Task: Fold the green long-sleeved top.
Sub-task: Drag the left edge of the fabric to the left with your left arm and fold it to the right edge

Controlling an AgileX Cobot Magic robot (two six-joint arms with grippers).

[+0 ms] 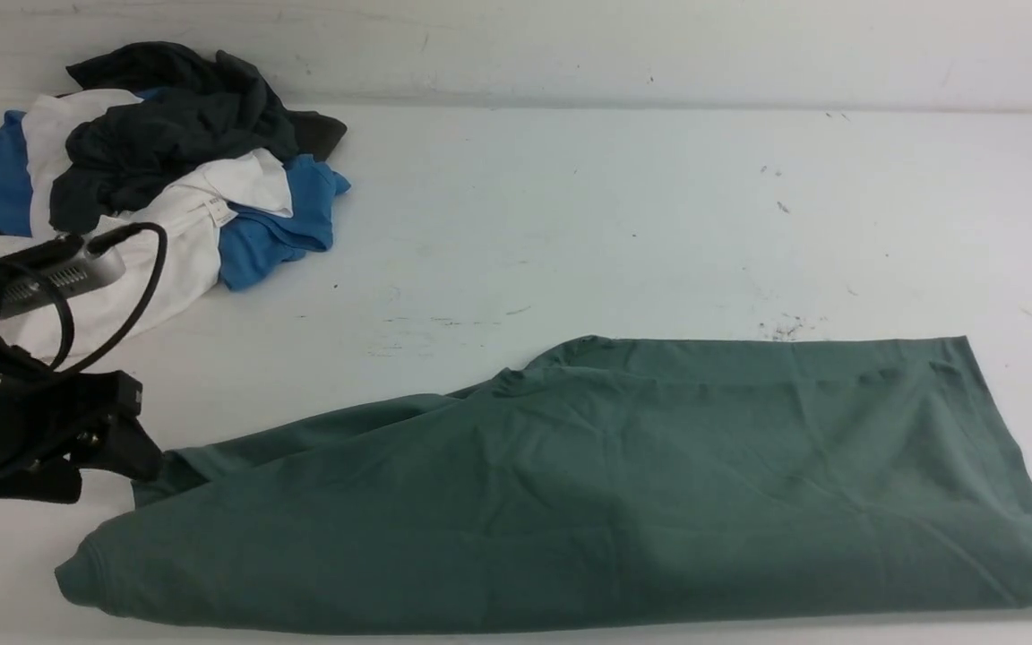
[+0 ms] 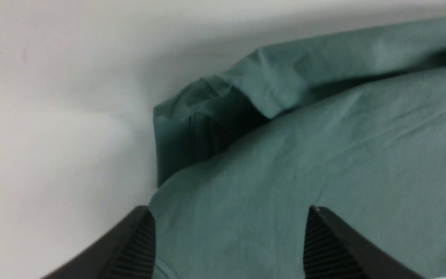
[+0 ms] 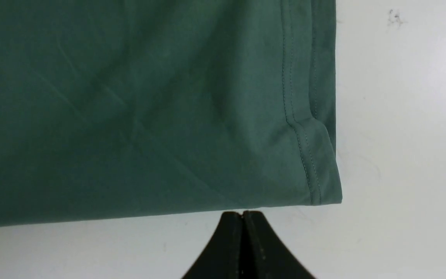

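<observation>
The green long-sleeved top (image 1: 588, 484) lies folded in a long band across the near side of the white table (image 1: 570, 206), its ribbed end toward my left; my left pincer (image 2: 229, 217) stands over that end with jaws wide apart, nothing between them; my right pincer (image 3: 242, 219) has its jaws pressed together, empty, just off the hemmed corner; a heap of clothes (image 1: 149, 170) sits far left, well apart.

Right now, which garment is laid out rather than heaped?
The green long-sleeved top, spread near the front; the blue, white and dark grey pile is bunched.
</observation>
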